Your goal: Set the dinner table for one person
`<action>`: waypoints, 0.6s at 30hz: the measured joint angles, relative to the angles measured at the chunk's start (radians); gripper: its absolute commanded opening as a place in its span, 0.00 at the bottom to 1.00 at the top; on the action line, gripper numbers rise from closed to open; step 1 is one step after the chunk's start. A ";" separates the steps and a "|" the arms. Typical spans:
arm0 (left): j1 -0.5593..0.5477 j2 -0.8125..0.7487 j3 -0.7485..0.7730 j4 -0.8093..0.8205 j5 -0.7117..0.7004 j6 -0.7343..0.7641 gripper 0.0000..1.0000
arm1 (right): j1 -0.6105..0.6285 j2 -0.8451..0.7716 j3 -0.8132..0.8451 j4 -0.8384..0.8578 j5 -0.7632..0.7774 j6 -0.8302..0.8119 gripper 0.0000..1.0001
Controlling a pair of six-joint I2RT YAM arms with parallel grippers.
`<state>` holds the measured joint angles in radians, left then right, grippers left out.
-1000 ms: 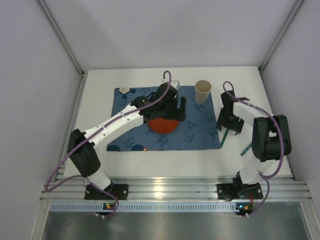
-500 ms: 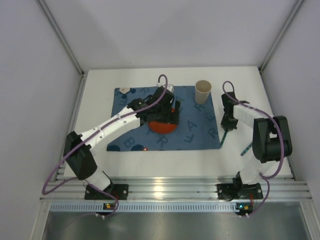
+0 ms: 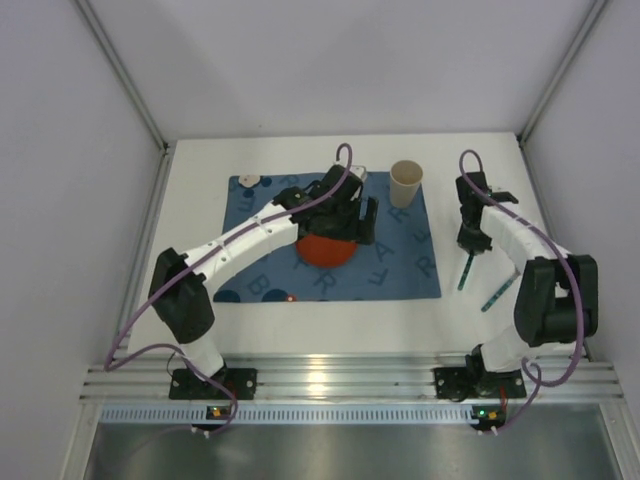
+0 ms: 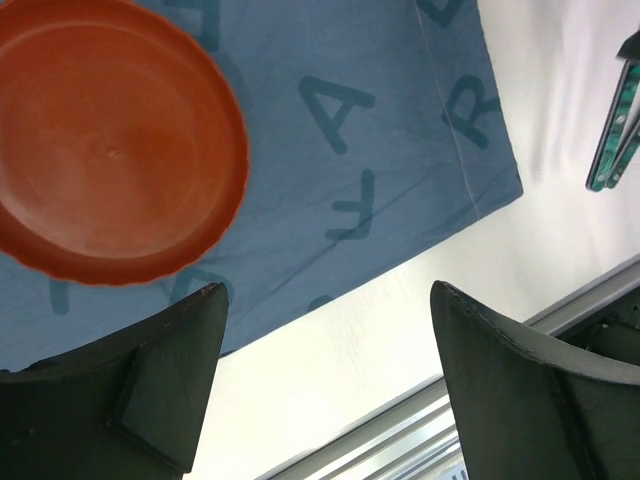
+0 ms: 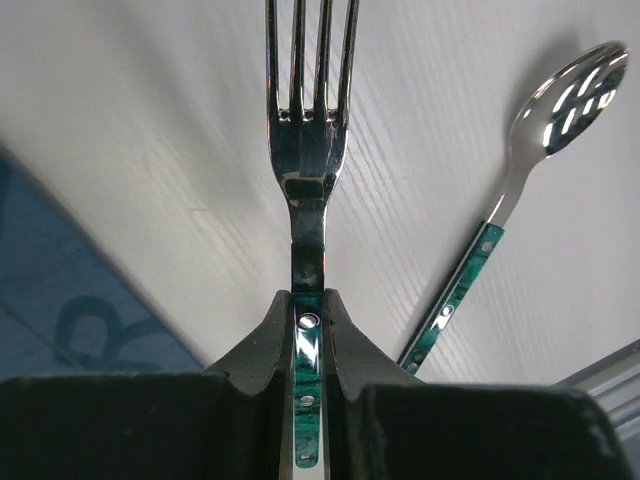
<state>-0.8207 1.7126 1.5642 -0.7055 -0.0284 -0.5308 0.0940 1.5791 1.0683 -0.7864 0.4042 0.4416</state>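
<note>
Over the last second the right gripper (image 3: 471, 240) has gone from a wide spread to clamped on the fork (image 3: 464, 272). It has also drifted toward the upper right of the top view, while the left gripper has stayed nearly in place over the red plate (image 3: 325, 250).

The grip looks chosen for placing. The right wrist view shows the two fingers (image 5: 265, 340) pressed narrow against the fork's green handle, with the tines pointing straight ahead toward the top of the frame. The fork could therefore be laid down lengthwise. I cannot tell whether it is clear of the surface. The spoon (image 3: 497, 296) lies untouched just to the lower right of it, probably waiting its turn.

The left gripper (image 4: 328, 295) stands wide and holds nothing. The plate sits at the upper left of the left wrist view, on the blue lettered placemat (image 4: 350, 150), which suggests it is already set. A paper cup (image 3: 406, 182) stands at the placemat's upper right corner.

The dinner table (image 3: 300, 320) fills the middle of the top view, with its ribbed rail (image 3: 320, 380) along the lower edge
</note>
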 measured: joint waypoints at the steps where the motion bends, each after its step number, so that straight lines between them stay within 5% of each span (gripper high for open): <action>1: -0.001 0.014 0.011 0.001 0.014 0.002 0.87 | 0.000 -0.028 0.030 -0.022 -0.001 -0.001 0.00; 18: -0.084 0.084 0.164 0.134 0.356 -0.030 0.88 | 0.004 -0.310 0.291 -0.247 -0.253 0.039 0.00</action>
<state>-0.9043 1.7962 1.7283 -0.5716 0.3279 -0.5606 0.0982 1.2694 1.3598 -1.0336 0.1513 0.4808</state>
